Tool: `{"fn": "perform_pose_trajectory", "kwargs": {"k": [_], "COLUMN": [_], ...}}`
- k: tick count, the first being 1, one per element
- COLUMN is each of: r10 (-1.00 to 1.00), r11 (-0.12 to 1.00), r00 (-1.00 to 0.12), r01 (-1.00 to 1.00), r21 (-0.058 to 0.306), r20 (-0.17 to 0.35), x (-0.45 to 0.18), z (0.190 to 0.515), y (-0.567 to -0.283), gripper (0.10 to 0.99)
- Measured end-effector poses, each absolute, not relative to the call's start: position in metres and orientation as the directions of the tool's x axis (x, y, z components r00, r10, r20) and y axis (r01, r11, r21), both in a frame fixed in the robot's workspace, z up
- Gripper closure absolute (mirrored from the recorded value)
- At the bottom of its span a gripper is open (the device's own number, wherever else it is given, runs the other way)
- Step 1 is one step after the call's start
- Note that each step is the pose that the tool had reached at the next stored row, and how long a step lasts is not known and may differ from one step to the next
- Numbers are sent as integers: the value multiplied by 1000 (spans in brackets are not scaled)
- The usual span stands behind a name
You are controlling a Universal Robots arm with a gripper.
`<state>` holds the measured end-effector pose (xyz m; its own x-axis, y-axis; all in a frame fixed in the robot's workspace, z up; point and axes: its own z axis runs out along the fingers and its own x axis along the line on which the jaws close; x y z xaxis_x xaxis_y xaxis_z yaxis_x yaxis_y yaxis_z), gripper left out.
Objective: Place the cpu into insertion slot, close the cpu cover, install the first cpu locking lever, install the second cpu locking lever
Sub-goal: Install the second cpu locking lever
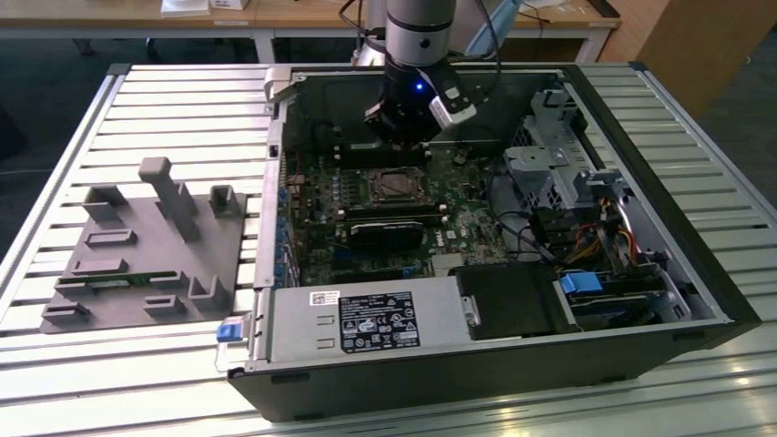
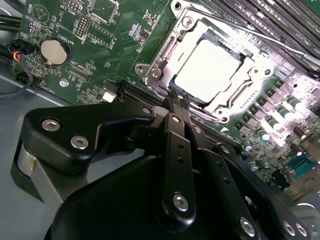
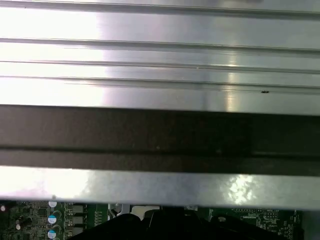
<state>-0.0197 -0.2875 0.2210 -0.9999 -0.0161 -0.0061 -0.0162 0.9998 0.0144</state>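
Observation:
In the second wrist view the cpu (image 2: 207, 70) lies flat in the insertion slot (image 1: 395, 173), its metal top glaring bright. The silvery cpu cover (image 2: 159, 62) lies down around it, framing the chip. A thin metal lever (image 2: 250, 31) runs along one side of the socket. My gripper (image 2: 176, 101) is shut, with nothing visible between its black fingers, and its tips are at the edge of the cover. In the exterior view the gripper (image 1: 403, 137) hangs inside the open computer case, just behind the socket.
A black heatsink block (image 1: 388, 235) sits in front of the socket. The power supply (image 1: 364, 319), a drive cage (image 1: 547, 168) and cables (image 1: 595, 241) crowd the case. A coin battery (image 2: 54, 51) and memory slots (image 2: 280, 20) flank the socket. A grey fixture (image 1: 146, 246) stands on the slatted table.

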Motion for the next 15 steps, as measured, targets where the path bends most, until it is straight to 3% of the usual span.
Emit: {"fn": "perform_pose_trajectory", "kwargs": {"k": [15], "r10": [-16], "r11": [1000], "r00": [-1000], "r01": [-16], "r21": [15], "r20": [-6], "x": [-20], "z": [221], "y": [-296], "gripper": [980]}}
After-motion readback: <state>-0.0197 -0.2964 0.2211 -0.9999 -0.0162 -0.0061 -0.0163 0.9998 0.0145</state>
